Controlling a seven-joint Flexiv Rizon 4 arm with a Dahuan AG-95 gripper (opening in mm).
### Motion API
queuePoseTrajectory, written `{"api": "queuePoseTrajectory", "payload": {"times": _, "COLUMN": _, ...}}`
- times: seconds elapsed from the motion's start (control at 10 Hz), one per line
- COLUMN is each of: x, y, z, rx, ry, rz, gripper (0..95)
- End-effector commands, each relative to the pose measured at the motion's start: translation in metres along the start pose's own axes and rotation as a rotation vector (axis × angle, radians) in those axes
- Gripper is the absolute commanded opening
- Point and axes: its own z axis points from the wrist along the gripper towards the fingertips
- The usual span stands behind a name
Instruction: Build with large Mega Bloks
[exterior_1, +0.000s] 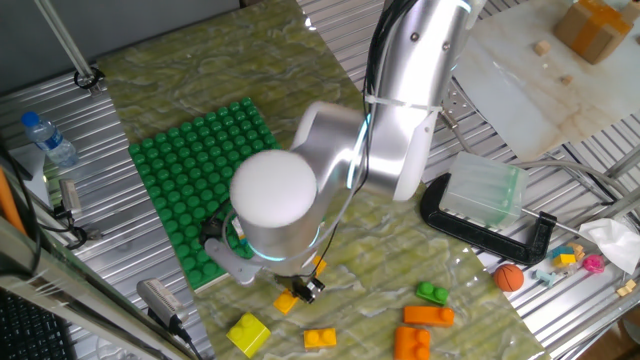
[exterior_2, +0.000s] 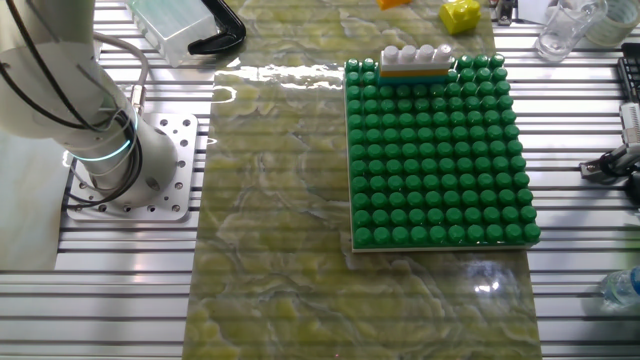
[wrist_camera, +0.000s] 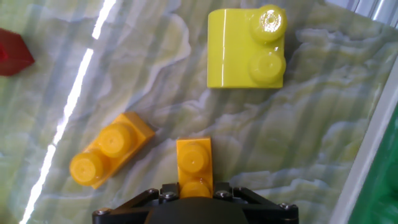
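Observation:
My gripper (wrist_camera: 194, 194) is partly open above a small orange two-stud Mega Blok (wrist_camera: 194, 163), lying on the marbled mat; the one fixed view shows this brick (exterior_1: 287, 300) under the hand (exterior_1: 303, 288). Beyond it lies a yellow brick (wrist_camera: 245, 48), also visible as the yellow brick (exterior_1: 248, 333). A second orange brick (wrist_camera: 109, 151) lies to the left, the same orange brick (exterior_1: 320, 339). On the green baseplate (exterior_2: 440, 150), a stack with a white four-stud brick (exterior_2: 415, 55) on top stands at the far edge.
More orange bricks (exterior_1: 420, 328) and a green brick (exterior_1: 432, 293) lie at the mat's right end, near a small orange ball (exterior_1: 509, 277). A clear plastic box (exterior_1: 485, 188) sits on a black clamp (exterior_1: 490, 238). A water bottle (exterior_1: 48, 138) stands left of the baseplate (exterior_1: 200, 170).

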Motion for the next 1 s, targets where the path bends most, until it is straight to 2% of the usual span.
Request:
{"api": "queuePoseTrajectory", "payload": {"times": 0.1, "x": 0.001, "y": 0.000, "z": -0.001, "rx": 0.054, "ry": -0.031, "rz": 0.135, "gripper": 0.0}}
{"api": "queuePoseTrajectory", "payload": {"times": 0.3, "x": 0.001, "y": 0.000, "z": -0.001, "rx": 0.100, "ry": -0.054, "rz": 0.216, "gripper": 0.0}}
{"api": "queuePoseTrajectory", "payload": {"times": 0.5, "x": 0.003, "y": 0.000, "z": 0.000, "rx": 0.129, "ry": -0.050, "rz": 0.240, "gripper": 0.0}}
{"api": "queuePoseTrajectory", "payload": {"times": 0.7, "x": 0.007, "y": -0.016, "z": -0.011, "rx": 0.125, "ry": -0.057, "rz": 0.243, "gripper": 0.0}}
{"api": "queuePoseTrajectory", "payload": {"times": 1.0, "x": 0.021, "y": -0.062, "z": -0.046, "rx": 0.067, "ry": -0.053, "rz": 0.196, "gripper": 0.0}}
